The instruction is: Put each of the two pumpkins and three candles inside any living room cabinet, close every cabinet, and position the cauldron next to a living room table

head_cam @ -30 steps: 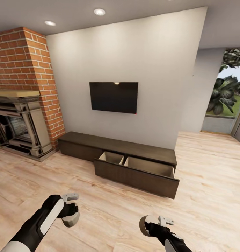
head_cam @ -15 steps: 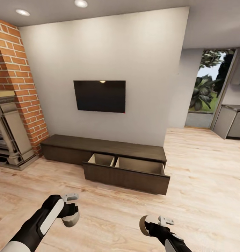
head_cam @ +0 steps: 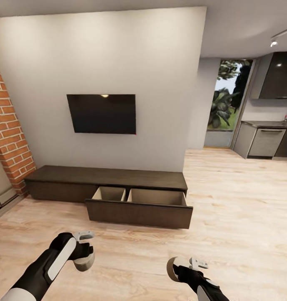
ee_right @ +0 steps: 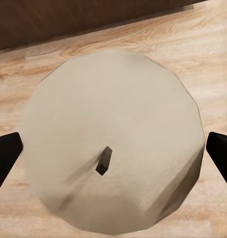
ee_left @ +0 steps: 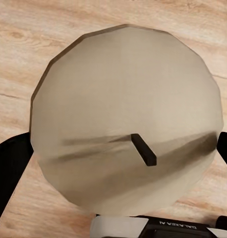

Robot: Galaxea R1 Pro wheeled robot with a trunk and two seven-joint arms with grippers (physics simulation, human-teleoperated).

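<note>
We see the cabinet [head_cam: 118, 190] below the TV [head_cam: 101, 113], drawer pulled out. In front of it, each end effector — left [head_cam: 84, 258], right [head_cam: 176, 267] — is clamped on a candle [ee_left: 126, 139] [ee_right: 113, 148].

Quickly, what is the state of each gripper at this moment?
Left gripper: jaws shut on a candle.
Right gripper: jaws shut on a second candle.
</note>
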